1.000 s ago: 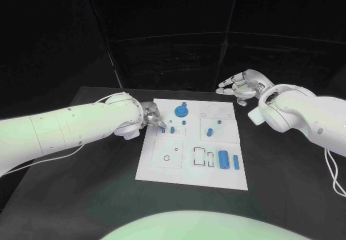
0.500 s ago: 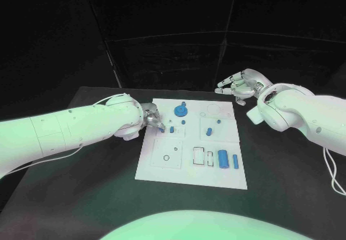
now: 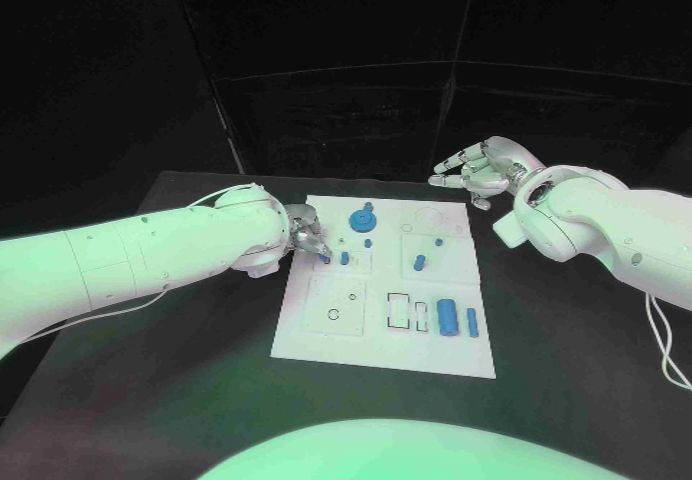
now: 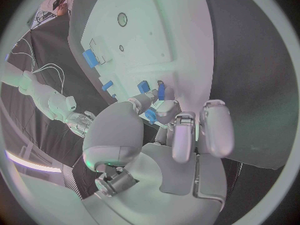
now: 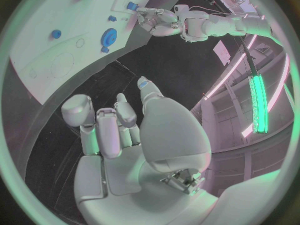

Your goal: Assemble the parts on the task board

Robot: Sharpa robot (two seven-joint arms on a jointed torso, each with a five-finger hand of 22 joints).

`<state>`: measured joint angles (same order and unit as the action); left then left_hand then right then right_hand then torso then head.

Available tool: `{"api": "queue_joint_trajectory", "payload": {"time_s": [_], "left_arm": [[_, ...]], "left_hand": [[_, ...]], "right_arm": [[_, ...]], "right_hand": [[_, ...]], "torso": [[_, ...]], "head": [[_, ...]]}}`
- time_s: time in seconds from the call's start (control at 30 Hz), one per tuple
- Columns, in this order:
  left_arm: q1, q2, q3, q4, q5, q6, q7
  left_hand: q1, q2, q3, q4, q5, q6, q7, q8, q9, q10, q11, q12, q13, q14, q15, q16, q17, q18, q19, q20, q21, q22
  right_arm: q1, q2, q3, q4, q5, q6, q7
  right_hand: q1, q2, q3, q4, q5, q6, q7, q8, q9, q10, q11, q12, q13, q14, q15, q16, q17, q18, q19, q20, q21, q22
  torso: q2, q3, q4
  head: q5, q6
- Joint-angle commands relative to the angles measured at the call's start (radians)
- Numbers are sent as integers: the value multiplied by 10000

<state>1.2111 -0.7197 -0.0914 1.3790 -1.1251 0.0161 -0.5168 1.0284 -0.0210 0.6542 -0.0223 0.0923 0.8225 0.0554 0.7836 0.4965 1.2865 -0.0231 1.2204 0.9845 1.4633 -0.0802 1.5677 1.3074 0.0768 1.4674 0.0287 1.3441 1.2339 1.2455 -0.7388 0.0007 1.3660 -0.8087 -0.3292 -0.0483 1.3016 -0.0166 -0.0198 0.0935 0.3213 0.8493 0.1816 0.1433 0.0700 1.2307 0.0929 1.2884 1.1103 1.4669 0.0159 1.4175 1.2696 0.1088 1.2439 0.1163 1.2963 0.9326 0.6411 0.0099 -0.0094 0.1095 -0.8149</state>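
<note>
The white task board point(image 3: 335, 340) lies in the middle of the black table. On it are a round blue part point(image 3: 362, 219), a short blue peg point(image 3: 418, 265), a blue cylinder point(image 3: 449, 317) and a slim blue bar point(image 3: 472, 321). My left hand point(image 3: 307, 238) is low over the board's left edge. Its thumb and a finger pinch a small blue part point(image 4: 150, 116), beside another small blue part point(image 3: 343, 258) standing in the board. My right hand point(image 3: 483, 170) hovers beyond the board's far right corner, fingers apart and half curled, holding nothing.
The board point(image 5: 37, 60) has several unfilled recesses, including a rectangular slot point(image 3: 397, 310) and a round hole point(image 3: 335, 316). Bare black table point(image 3: 173, 370) lies to both sides and in front. A white cable point(image 3: 666, 350) hangs by my right arm.
My right hand has stayed still beyond the board. The left hand stays at the same spot on the board's left edge.
</note>
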Motion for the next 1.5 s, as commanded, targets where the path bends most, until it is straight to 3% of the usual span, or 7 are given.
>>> {"api": "queue_joint_trajectory", "payload": {"time_s": [0.03,0.47,0.87,0.97,1.17,1.5], "left_arm": [[-34,45,-28,-22,-116,307,-37],[-61,77,-30,20,-113,-75,-9],[-63,59,-29,-16,-113,183,-35],[-63,57,-29,-14,-113,278,-43],[-62,73,-29,-33,-113,370,-50],[-61,121,-29,-115,-113,358,-49]], "left_hand": [[-21,42,891,-913,-24,12,-60,13,-3,68,-24,-7,-8,1075,-76,31,2634,-89,67,-79,68,8],[-40,42,824,-888,-29,57,-89,53,9,128,-45,37,47,1075,-89,31,2634,-98,80,-89,95,52],[-26,30,800,-904,-27,73,-107,70,14,132,-61,25,17,1075,-99,31,2634,-91,73,-97,75,24],[-32,-21,745,-921,-31,101,-125,90,18,152,-74,37,34,1075,-110,31,2634,-91,73,-106,75,27],[-373,-387,168,-718,-48,283,-230,91,-38,175,-150,27,12,1075,-172,31,2634,-94,77,-157,74,42],[-568,-467,-360,-454,-48,449,-267,13,-144,208,-188,58,51,1075,-212,31,2634,-96,80,-203,67,51]], "right_arm": [[18,7,8,8,-22,47,50],[18,-5,8,12,-23,37,58],[18,-17,8,9,-23,35,53],[17,-18,8,6,-23,37,53],[17,-7,8,-3,-23,37,57],[16,9,8,-21,-23,36,58]], "right_hand": [[-22,99,-56,6,32,-43,-36,47,-8,-16,-28,-13,10,402,-62,-51,10,130,-42,4,-63,-11],[-22,99,-56,6,32,-43,-36,47,-8,-16,-28,-13,10,402,-62,-51,10,130,-42,4,-63,-11],[-22,99,-56,6,32,-43,-36,47,-8,-16,-28,-13,10,402,-62,-51,10,130,-42,4,-63,-11],[-22,99,-56,6,32,-43,-36,47,-8,-16,-28,-13,10,402,-62,-51,10,130,-42,4,-63,-11],[-22,99,-56,6,32,-43,-36,47,-8,-16,-28,-13,10,402,-62,-51,10,130,-42,4,-63,-11],[-22,99,-56,6,32,-43,-36,47,-8,-16,-28,-13,10,402,-62,-51,10,130,-42,4,-63,-11]], "torso": [[4,2,-1],[-6,12,22],[-2,10,33],[0,9,35],[0,14,34],[1,20,41]], "head": [[-6,-14],[-50,-12],[-83,-34],[-84,-42],[-91,-53],[-109,-81]]}}
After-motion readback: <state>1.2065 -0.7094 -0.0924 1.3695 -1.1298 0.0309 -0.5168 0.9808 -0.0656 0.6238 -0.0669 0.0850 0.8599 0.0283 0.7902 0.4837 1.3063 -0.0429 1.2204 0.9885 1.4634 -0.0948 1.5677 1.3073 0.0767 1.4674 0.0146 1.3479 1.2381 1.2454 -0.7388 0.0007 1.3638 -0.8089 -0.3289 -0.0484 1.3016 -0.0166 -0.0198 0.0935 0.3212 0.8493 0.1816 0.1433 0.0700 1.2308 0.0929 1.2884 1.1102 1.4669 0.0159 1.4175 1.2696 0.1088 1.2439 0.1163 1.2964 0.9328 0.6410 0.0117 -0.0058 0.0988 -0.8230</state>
